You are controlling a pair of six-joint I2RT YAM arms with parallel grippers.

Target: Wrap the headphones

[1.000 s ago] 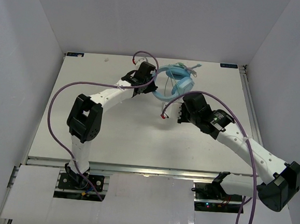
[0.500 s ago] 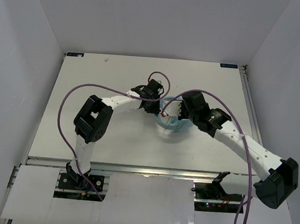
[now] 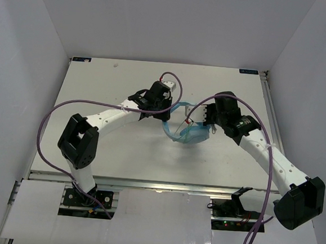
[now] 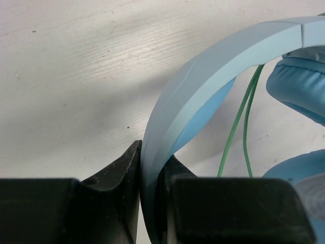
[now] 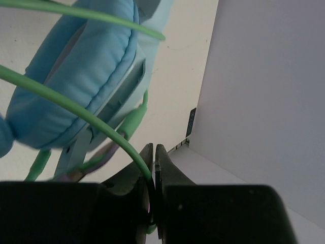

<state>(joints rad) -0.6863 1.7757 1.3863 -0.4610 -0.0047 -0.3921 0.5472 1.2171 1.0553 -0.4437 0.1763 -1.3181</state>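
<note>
The light blue headphones sit mid-table between my two grippers. My left gripper is shut on the headband, which rises between its fingers in the left wrist view. A blue ear cup and two strands of pale green cord lie to its right. My right gripper is shut on the green cord, which runs down between its fingers. An ear cup fills the upper left of the right wrist view. The plug is not identifiable.
The white table is walled in by white panels on three sides. Purple arm cables loop over the left side and another along the right arm. A metal rail runs along the near edge.
The left gripper and the headphones came from the back of the table toward the middle. Over the last half second the left arm stretched out and the right gripper shifted right, pulling the cord.
</note>
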